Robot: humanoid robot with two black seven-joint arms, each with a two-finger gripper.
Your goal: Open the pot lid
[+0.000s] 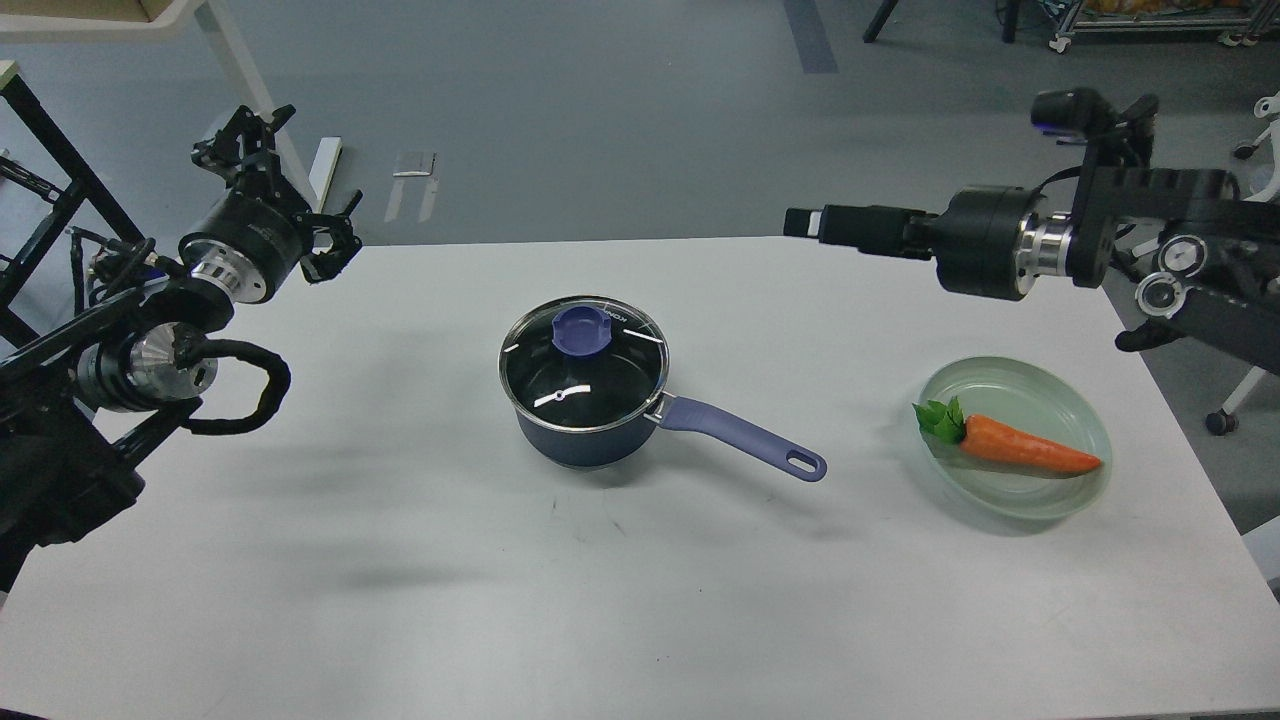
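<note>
A dark blue pot (580,440) stands mid-table with its blue handle (745,440) pointing right and toward me. Its glass lid (583,365) sits closed on the pot, with a blue knob (581,329) near the lid's far side. My left gripper (288,182) is open and empty over the table's far left corner, well left of the pot. My right gripper (805,222) points left, level above the table's far edge, up and to the right of the pot. It is seen side-on, so its fingers cannot be told apart.
A pale green plate (1080,480) with a toy carrot (1025,445) lies at the right side of the white table (640,590). A white frame leg (250,90) and a black stand (55,170) are beyond the far left corner.
</note>
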